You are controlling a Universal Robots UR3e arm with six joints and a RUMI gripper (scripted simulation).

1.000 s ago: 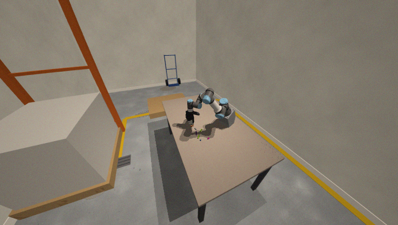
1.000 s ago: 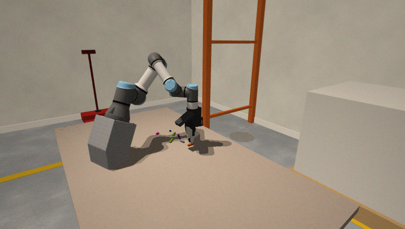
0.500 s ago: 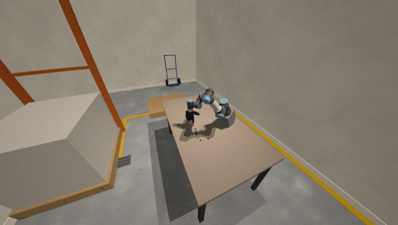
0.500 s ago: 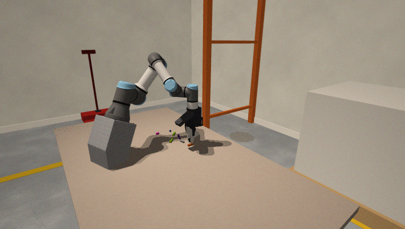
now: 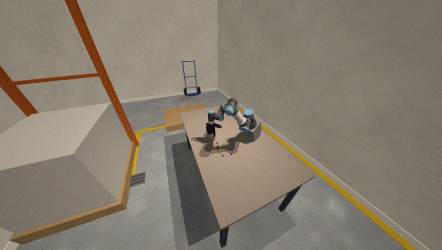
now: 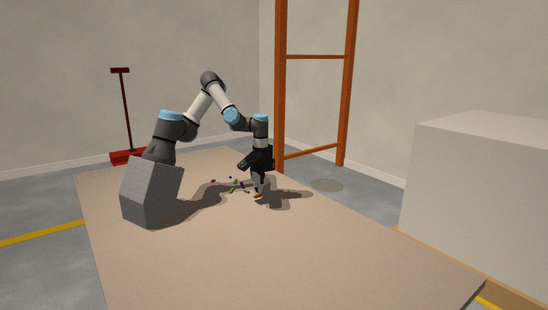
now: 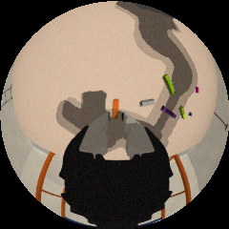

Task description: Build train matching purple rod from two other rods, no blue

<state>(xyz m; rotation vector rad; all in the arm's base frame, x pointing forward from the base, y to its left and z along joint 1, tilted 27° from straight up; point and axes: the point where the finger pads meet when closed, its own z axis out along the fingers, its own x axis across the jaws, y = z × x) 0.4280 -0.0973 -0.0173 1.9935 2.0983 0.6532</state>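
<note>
- top view: the robot arm [image 5: 238, 118] [image 6: 198, 107] reaches over the long table [image 5: 248, 173] [image 6: 249, 249] [image 7: 57, 57], with its pincer [image 5: 213, 136] [image 6: 258, 192] [image 7: 115, 113] pointing down at the orange rod [image 5: 212, 139] [image 6: 257, 196] [image 7: 115, 108].
- also from the top, the grey rod [image 5: 217, 142] [image 6: 246, 191] [image 7: 147, 102] lies near the orange one. the purple rod [image 5: 217, 148] [image 6: 242, 185] [image 7: 169, 112], the longer yellow-green rod [image 5: 222, 145] [image 6: 231, 190] [image 7: 169, 84] and the shorter yellow-green rod [image 5: 220, 152] [image 6: 235, 181] [image 7: 182, 113] are grouped past it, with the blue rod [image 5: 222, 155] [image 6: 230, 177] [image 7: 190, 114] and magenta rod [image 5: 231, 153] [image 6: 212, 180] [image 7: 197, 90] farther along.
- exterior view: the pincer is low, its tips right by the orange rod on the table; contact is too small to tell. the other rods lie apart, on the side toward the red broom-like thing [image 6: 125, 111] by the wall.
- wrist view: the pincer stands narrow, a small gap between its tips, gripping nothing. the near end of the orange rod is at that gap, and the rest points away from the pincer.
- also from the wrist, the grey rod lies crosswise to the orange one, clearly apart. the purple rod is slanted, between the grey rod and the shorter yellow-green rod. no two rods form a train.

Black two-jaw gripper [image 5: 213, 136] [image 6: 257, 191] [image 7: 115, 113] by the small orange rod [image 5: 212, 139] [image 6: 257, 196] [image 7: 115, 107], at most slightly shifted from the earlier top and exterior pictures, direction too small to tell, any shift of the orange rod likewise too small to make out
</note>
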